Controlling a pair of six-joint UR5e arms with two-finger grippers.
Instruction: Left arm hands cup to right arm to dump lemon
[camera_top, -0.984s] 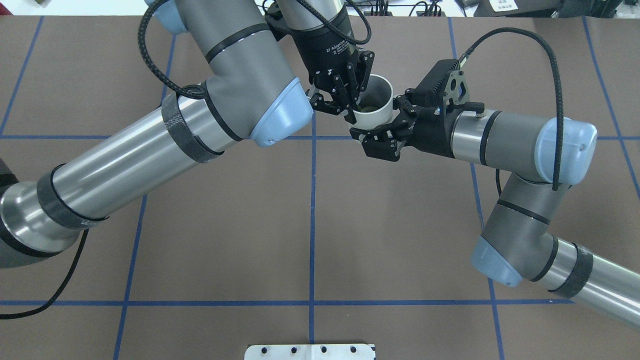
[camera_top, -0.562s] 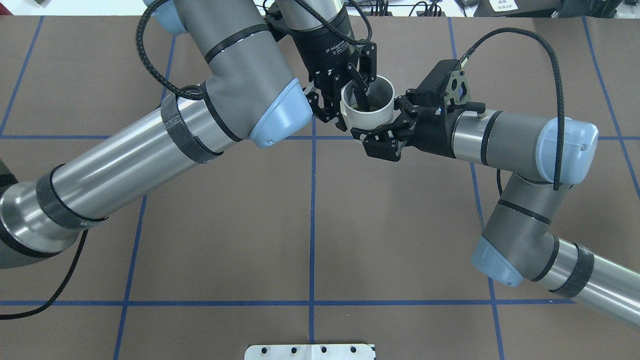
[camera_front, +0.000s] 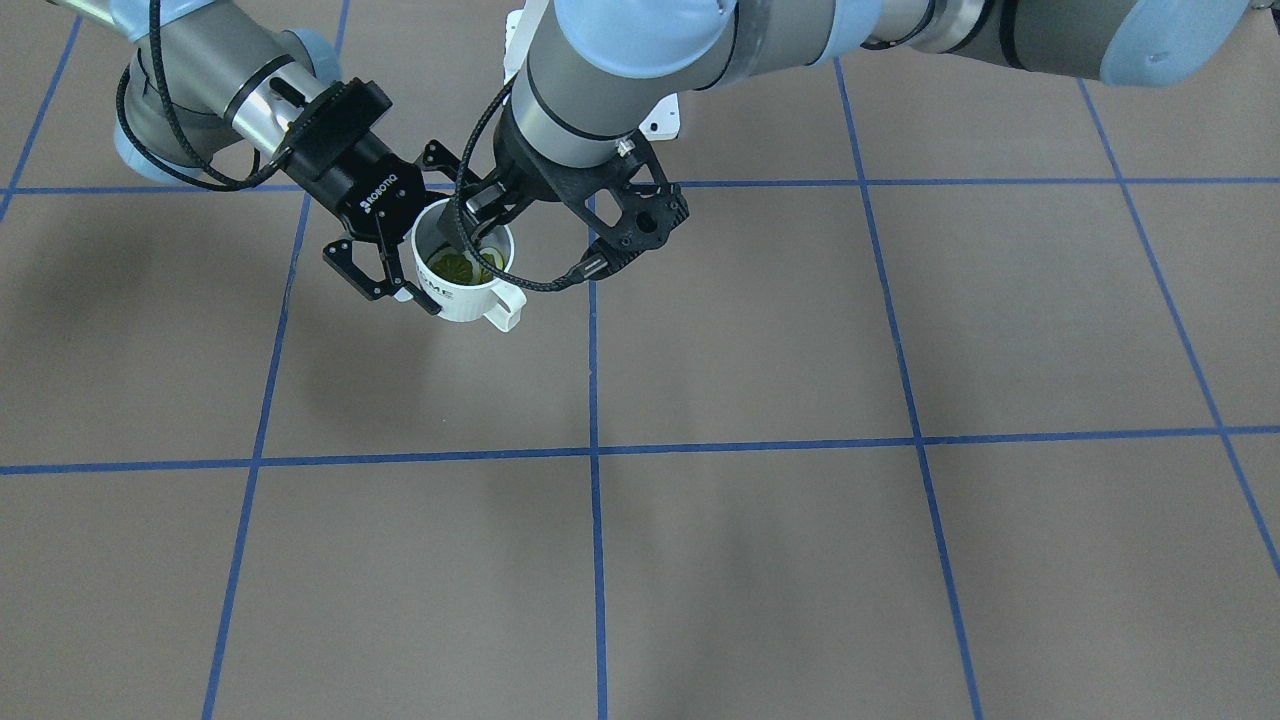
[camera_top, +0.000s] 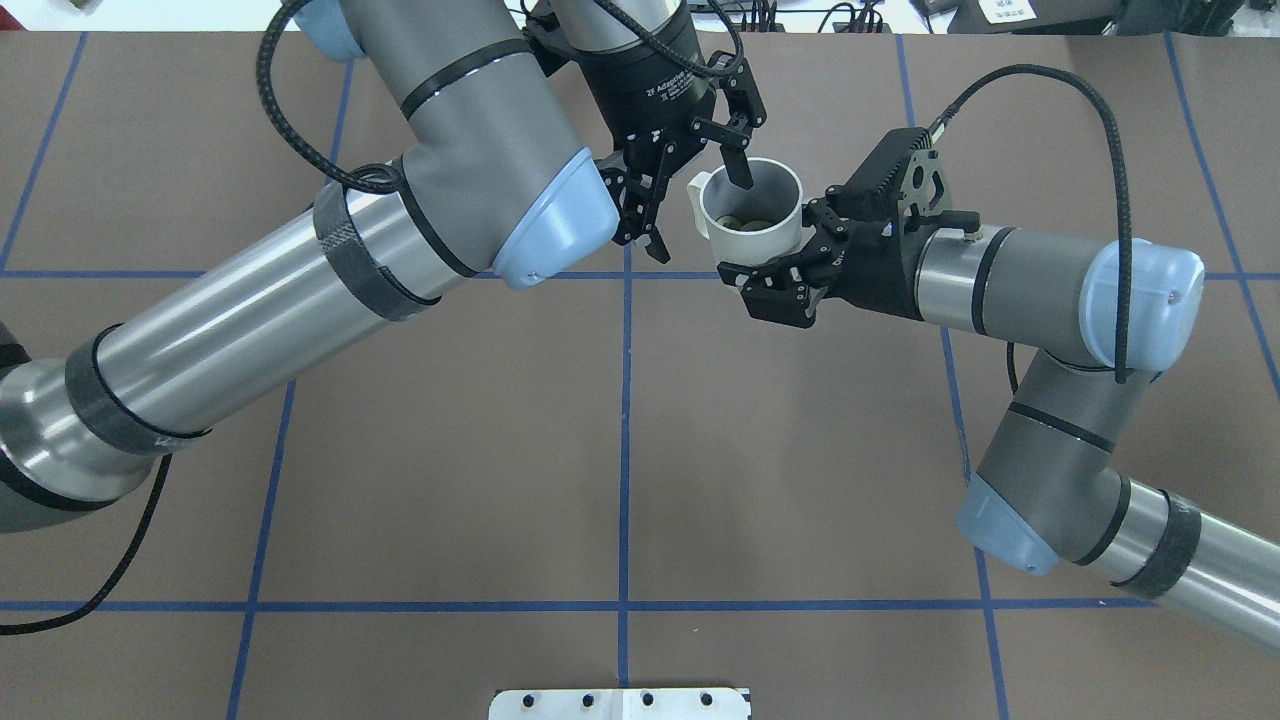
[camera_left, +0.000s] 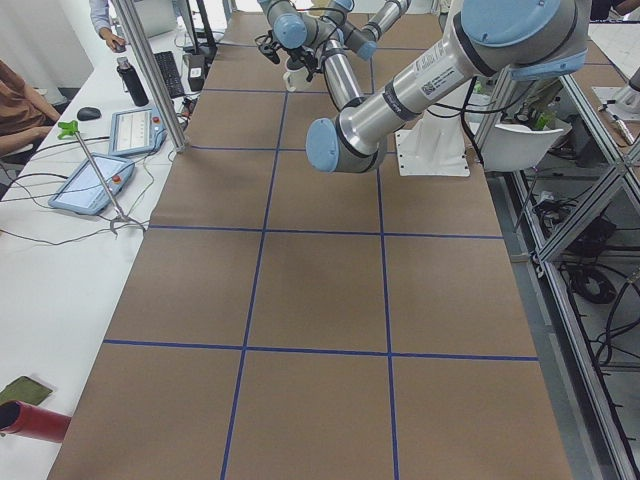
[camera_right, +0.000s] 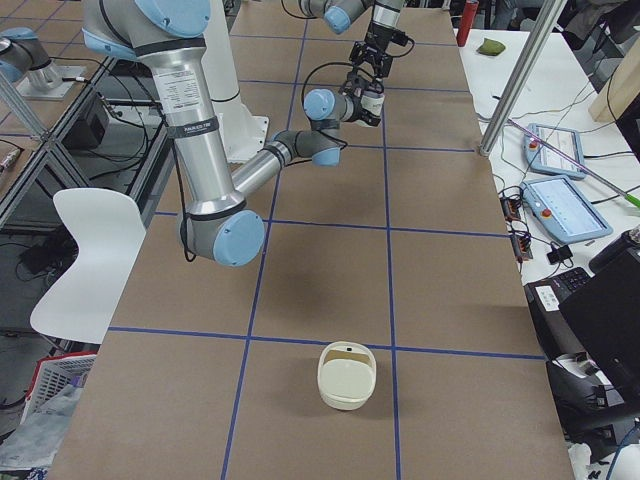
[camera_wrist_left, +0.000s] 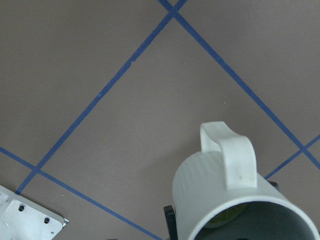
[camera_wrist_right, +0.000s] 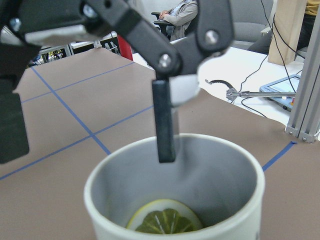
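The white cup (camera_top: 752, 236) hangs above the table, upright, handle (camera_top: 697, 203) toward the left arm. My right gripper (camera_top: 776, 238), lettered ROBOTIQ (camera_front: 372, 200), is shut on the cup's body (camera_front: 462, 296) from the side. Lemon slices (camera_top: 745, 221) lie at its bottom, and also show in the front view (camera_front: 455, 265) and the right wrist view (camera_wrist_right: 165, 222). My left gripper (camera_top: 698, 210) is open over the cup. One finger (camera_wrist_right: 165, 125) hangs just inside the rim without touching; the other (camera_top: 645, 215) is outside, beyond the handle. The left wrist view shows the cup (camera_wrist_left: 215, 185) from the handle side.
The brown table top carries a blue tape grid (camera_top: 625, 400). A white metal plate (camera_top: 620, 703) sits at the near edge. A cream basket (camera_right: 346, 376) stands on the table far toward the right end. Operators' desks with tablets (camera_left: 90, 185) run along the far side.
My left gripper has opened off the cup's rim and drawn up and back a little. The cup stays in my right gripper, which has shifted slightly to the right.
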